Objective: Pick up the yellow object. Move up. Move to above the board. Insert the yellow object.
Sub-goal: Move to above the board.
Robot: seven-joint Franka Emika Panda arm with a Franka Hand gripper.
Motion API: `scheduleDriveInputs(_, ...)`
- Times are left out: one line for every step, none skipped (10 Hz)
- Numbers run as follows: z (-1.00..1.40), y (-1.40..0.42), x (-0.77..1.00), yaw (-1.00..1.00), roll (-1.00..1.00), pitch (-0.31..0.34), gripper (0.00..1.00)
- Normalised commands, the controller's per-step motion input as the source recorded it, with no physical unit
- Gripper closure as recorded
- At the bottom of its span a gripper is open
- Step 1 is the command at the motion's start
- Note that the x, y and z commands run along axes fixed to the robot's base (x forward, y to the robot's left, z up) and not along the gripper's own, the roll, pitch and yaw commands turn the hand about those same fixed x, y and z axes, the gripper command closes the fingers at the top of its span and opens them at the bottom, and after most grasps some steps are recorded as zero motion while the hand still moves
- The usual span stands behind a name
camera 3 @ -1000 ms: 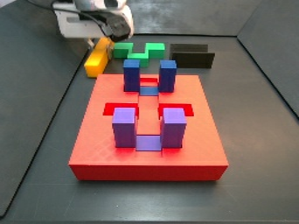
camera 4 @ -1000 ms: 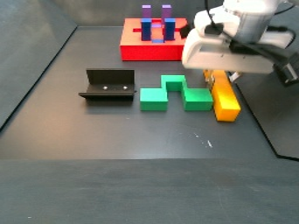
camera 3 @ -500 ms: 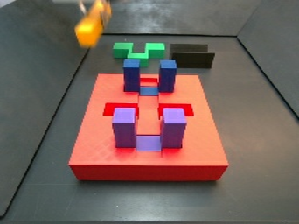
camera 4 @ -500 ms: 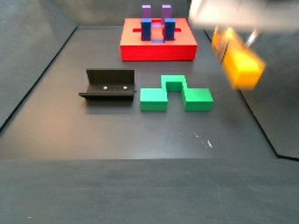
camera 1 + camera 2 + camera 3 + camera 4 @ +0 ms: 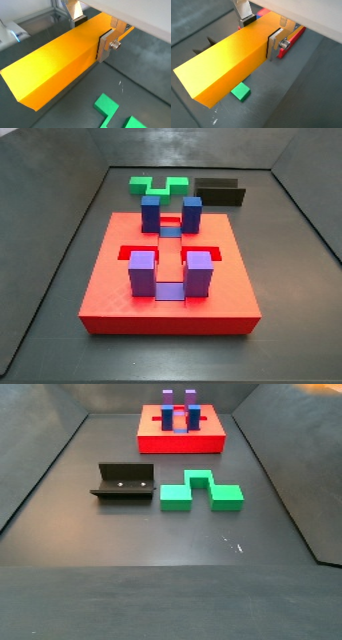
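Both wrist views show the gripper (image 5: 92, 31) with its 2 flat silver jaws clamped across the long, smooth yellow-orange bar (image 5: 60, 62), lifted clear of the floor. The thick red square board (image 5: 167, 288) waits below, probably for insertion; neither side view shows the gripper.

In both wrist views the gripper (image 5: 93, 31) is clamping the yellow object (image 5: 63, 60), a smooth, matt, plastic-looking bar; the fingers (image 5: 106, 45) are showing as flat brushed silver metal. The board (image 5: 170, 288) is looking like matt red plastic with faint print lines, its posts (image 5: 201, 271) smooth purple and dark blue. The green block (image 5: 201, 490) is appearing smooth and slightly satin. The fixture (image 5: 124, 482) is looking dull black. The floor (image 5: 160, 534) is reading as dark, matt, lightly scuffed.
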Motion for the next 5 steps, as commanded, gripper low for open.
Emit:
scheduleDriveInputs(0.53,0.01,0.01,-0.01,-0.10,0.033,1.00)
scheduleDriveInputs(0.22,0.02,0.04,-0.01,-0.09,0.023,1.00)
scheduleDriveInputs(0.23,-1.40,0.80,0.14,-0.10,0.370,1.00)
scheduleDriveInputs(0.21,-1.40,0.80,0.13,-0.04,0.396,1.00)
scheduleDriveInputs(0.20,-1.40,0.85,0.11,0.02,0.401,1.00)
